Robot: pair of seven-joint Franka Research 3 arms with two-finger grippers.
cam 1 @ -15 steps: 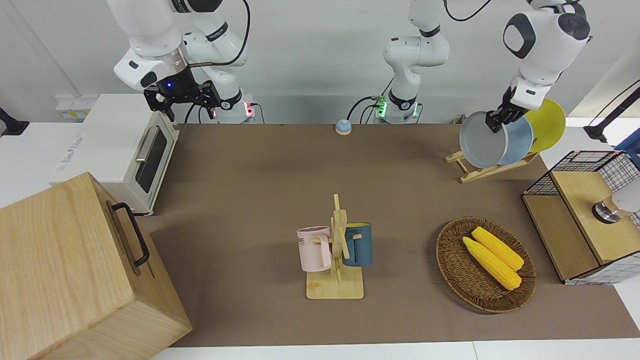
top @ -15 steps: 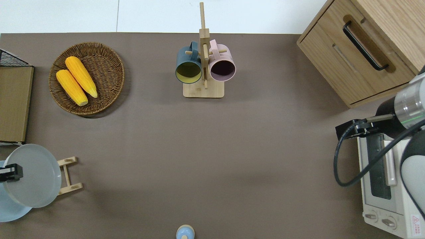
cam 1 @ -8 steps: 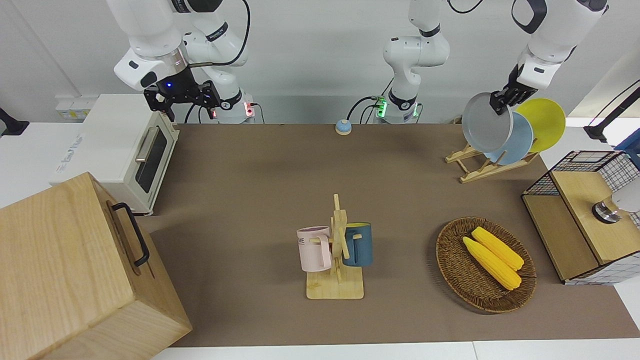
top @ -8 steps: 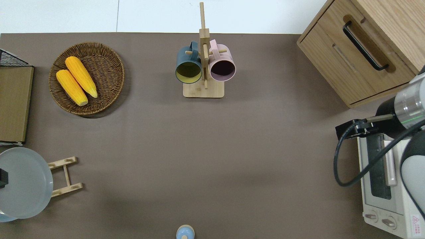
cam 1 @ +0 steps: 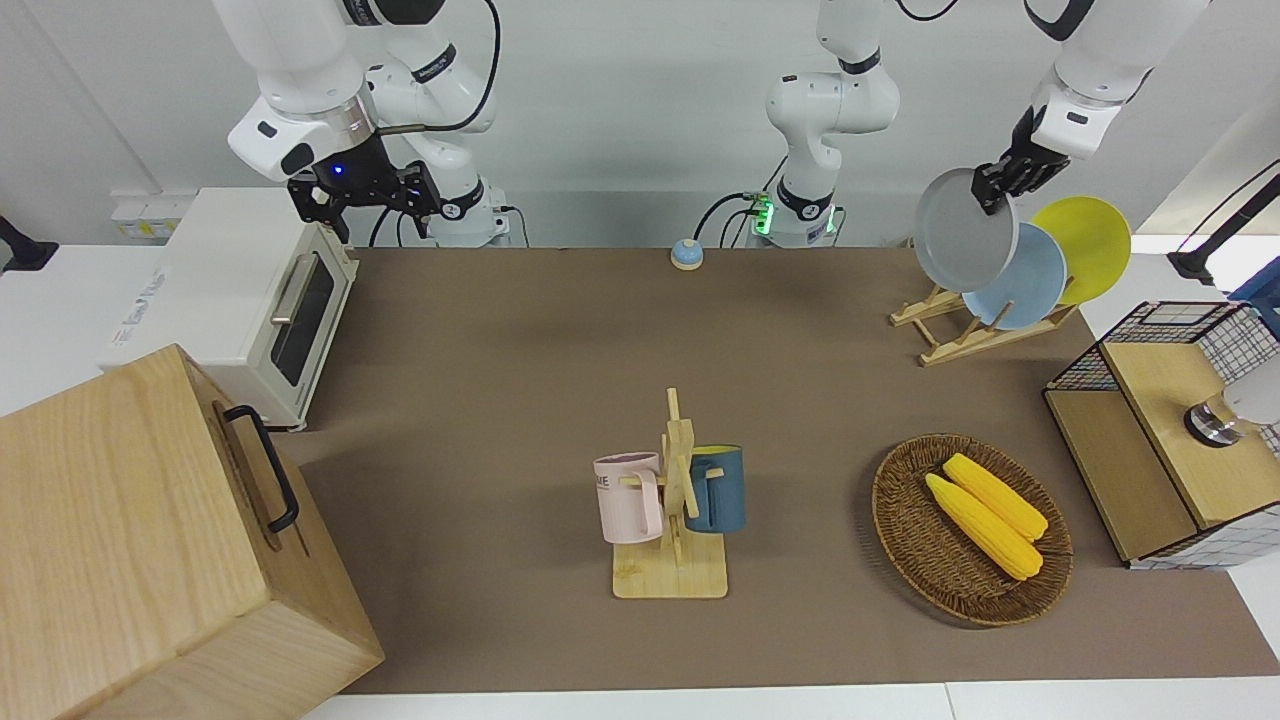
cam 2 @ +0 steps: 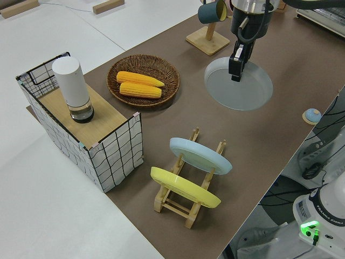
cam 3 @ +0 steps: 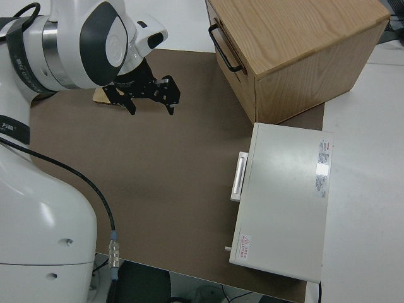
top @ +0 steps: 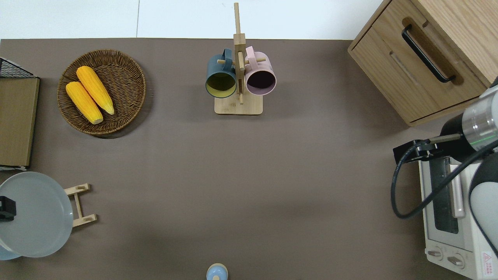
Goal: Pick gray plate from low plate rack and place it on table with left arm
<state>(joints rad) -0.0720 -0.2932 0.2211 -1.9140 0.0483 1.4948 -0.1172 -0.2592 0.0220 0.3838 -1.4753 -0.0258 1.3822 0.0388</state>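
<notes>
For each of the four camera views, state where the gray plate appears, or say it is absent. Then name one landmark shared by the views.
Front view: gray plate, top right, held over the low plate rack.
Overhead view: gray plate, bottom left edge.
Left side view: gray plate, upper middle.
Right side view: absent.
Shared landmark: the mug stand.

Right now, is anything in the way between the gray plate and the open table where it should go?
Nothing visible is. The left hand holds the gray plate over the low plate rack; bare table lies beside it.
</notes>
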